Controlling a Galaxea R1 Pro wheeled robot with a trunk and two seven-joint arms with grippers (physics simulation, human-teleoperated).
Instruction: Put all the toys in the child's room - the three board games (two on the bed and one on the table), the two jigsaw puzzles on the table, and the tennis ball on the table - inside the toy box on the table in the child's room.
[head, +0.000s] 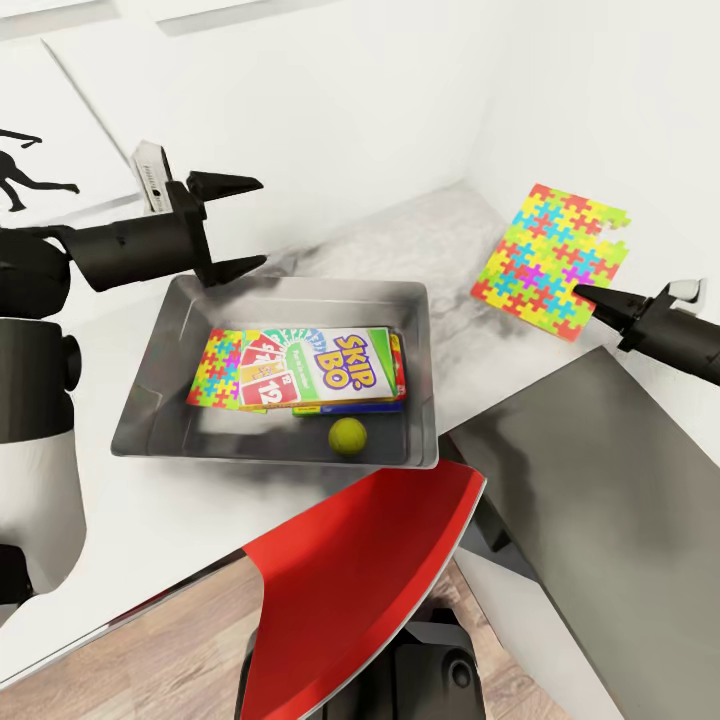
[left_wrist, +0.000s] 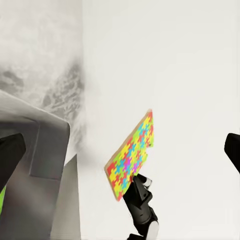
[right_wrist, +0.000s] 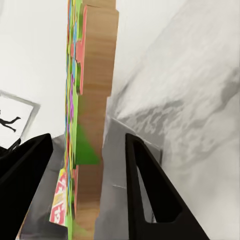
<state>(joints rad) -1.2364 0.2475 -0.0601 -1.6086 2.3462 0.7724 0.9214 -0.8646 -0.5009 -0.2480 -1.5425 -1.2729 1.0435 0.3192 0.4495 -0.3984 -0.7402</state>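
Nearest the robot, a red chair back (head: 370, 580) stands against the edge of the table (head: 150, 520), with a lower dark grey desk (head: 600, 480) beside it to the right. Just beyond, the toy box (head: 160, 400) rests on the table and already contains a tennis ball (head: 348, 436) loose near its front wall, a Skip-Bo board game (head: 330, 368) lying flat on top of other flat boxes, and a jigsaw puzzle (head: 218, 368) lying beside and partly under it at the left. The flat items are stacked, which leaves floor space in the box for the remaining piece. Further back, the left gripper (head: 232, 226) hovers above the box's far left corner with its jaws spread wide and nothing between them, clear of the approach path. To the right and above the table, the right gripper (head: 592, 300) has its jaws closed on the lower edge of the second jigsaw puzzle (head: 550, 262); the right wrist view confirms the board passing edge-on between the two fingers (right_wrist: 150, 190). The edge grip holds the puzzle lifted and tilted, well apart from the box, so it can be carried over the rim and released flat. Judged from this layout, this puzzle is probably the last toy outstanding.
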